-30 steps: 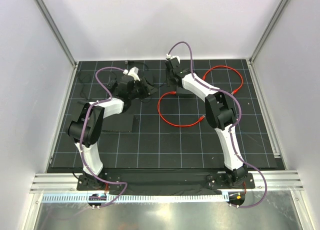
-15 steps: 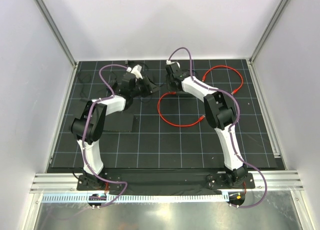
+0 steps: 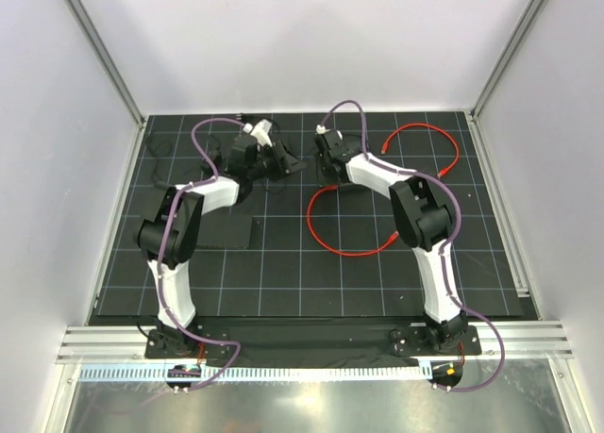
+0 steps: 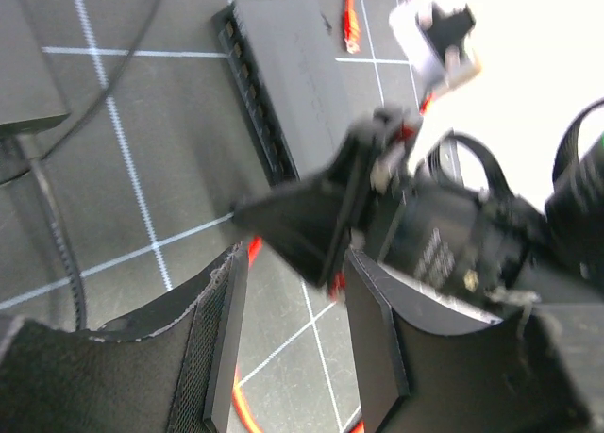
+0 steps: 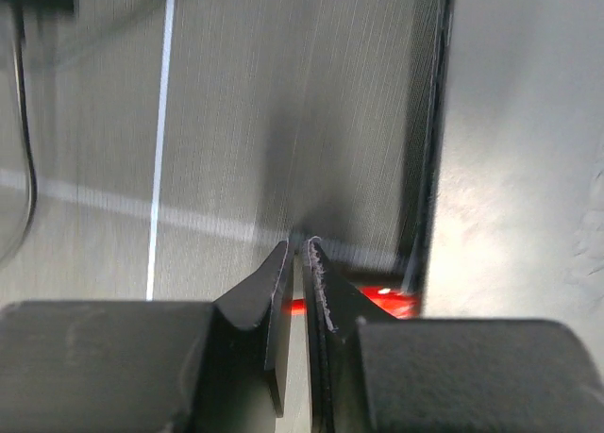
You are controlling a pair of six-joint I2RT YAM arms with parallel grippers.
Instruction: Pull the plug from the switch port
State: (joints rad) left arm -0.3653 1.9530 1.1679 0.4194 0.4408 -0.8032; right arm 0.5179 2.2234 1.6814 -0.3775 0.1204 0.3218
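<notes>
Plug partly hidden: its thin red cable [image 5: 382, 303] and thicker red boot show behind the right gripper [image 5: 298, 246] and its nearly closed jaws, at the flat black switch box [image 4: 293, 65] port edge; pinched or not, I cannot tell. Left gripper [image 4: 294, 254] gapes empty. Gripping cable, not plug, could drag the unheld switch.

No text is showing clearly enough to read. A small white-printed label [image 4: 436, 256] is sitting on a black housing [image 4: 495, 249] at centre right of the left wrist view, too blurred to make out.

Black gridded mat [image 3: 283, 273], dark flat pad [image 3: 226, 233]
</notes>
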